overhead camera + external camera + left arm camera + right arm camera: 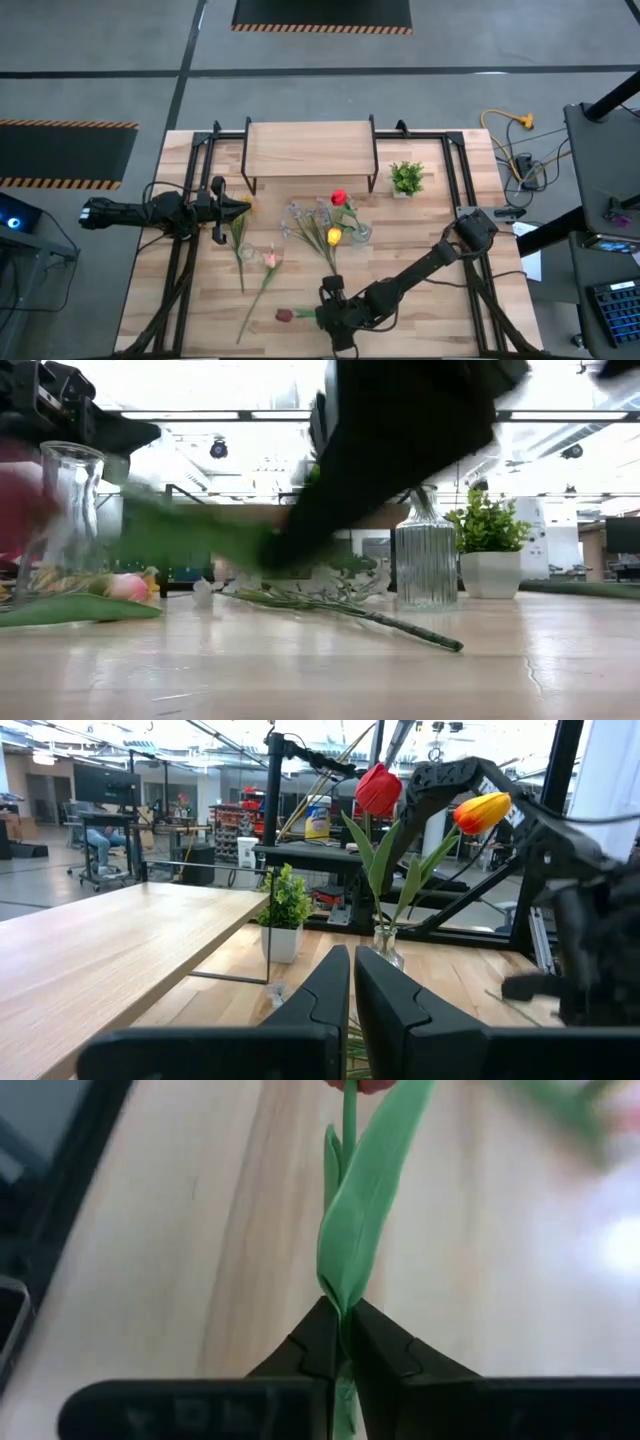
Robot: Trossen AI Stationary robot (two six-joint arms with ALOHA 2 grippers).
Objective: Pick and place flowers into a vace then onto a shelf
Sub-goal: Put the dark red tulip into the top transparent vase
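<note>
- The right gripper (345,1342) fingers are pinched on a maroon flower (285,315) just lifted off the tabletop (450,310).
- The left gripper (243,206) waits with fingers together beside the shelf (310,148).

Potted plant (406,178) on table (440,300), beside glass vase (426,563) with flowers.

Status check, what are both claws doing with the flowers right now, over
Right claw shut on maroon flower stem, near table edge. Left claw shut, empty, waiting left of shelf. Vase already holds red and yellow flowers. Nothing blocking.
</note>
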